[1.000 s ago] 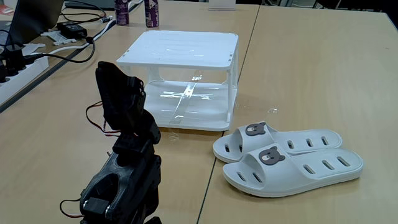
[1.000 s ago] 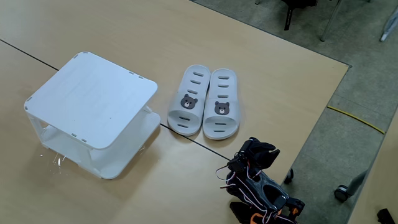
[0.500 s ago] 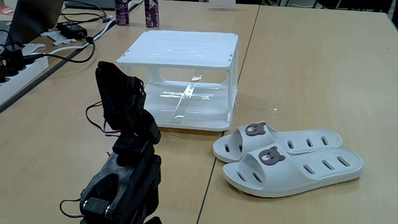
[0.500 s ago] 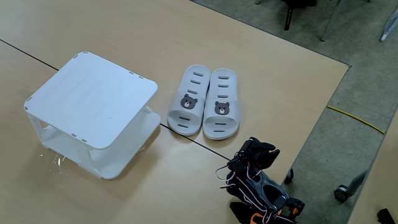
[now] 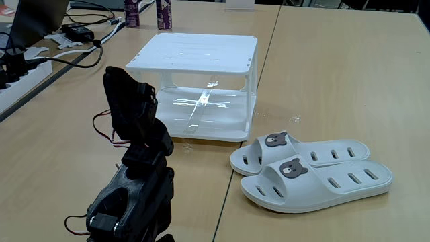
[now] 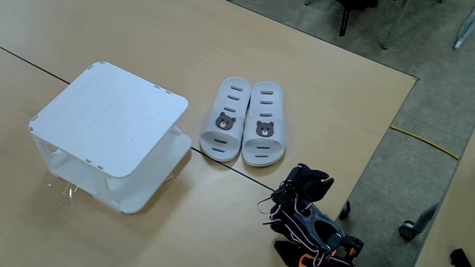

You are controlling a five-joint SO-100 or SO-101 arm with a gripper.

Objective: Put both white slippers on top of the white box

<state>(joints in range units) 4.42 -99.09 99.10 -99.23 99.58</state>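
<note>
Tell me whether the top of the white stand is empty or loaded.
Empty. The stand top is bare; both slippers lie side by side on the table beside it.

slippers side by side, right of box

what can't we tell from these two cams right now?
- Gripper state: in a fixed view the arm is folded, black on black; how the jaws stand cannot be told.
- Arm base: cut off by the bottom edge in both fixed views.
- White box lower shelf: mostly hidden under its own top from above.
- White slippers: the far one is partly hidden behind the near one.
</note>
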